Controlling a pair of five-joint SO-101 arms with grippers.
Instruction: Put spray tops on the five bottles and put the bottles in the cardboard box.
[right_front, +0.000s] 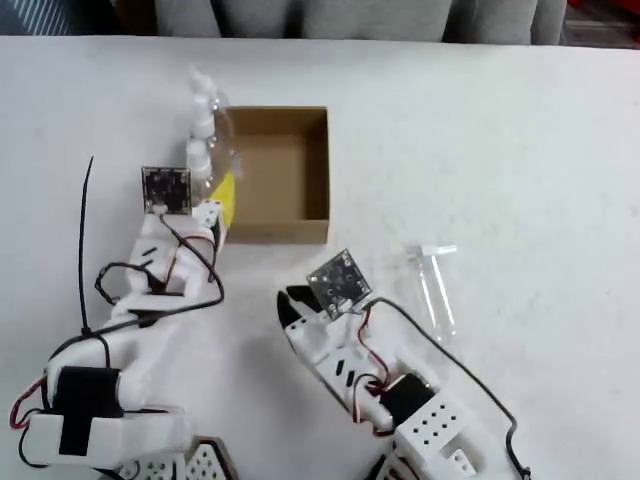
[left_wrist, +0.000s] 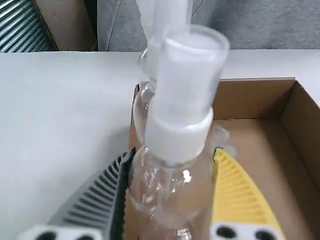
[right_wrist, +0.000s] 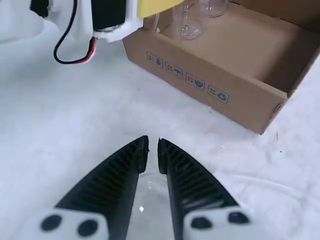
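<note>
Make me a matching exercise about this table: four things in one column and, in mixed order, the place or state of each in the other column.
Things:
1. left gripper
2. right gripper
3. cardboard box
4. bottle apart from the box

Places or states:
A. lying on its side on the table
B. shut, in front of the box
C. open at the top, near the middle of the table
D. shut on a bottle with a spray top, at the box's edge

Pairs: 1-D, 2-B, 3-C, 4-A.
</note>
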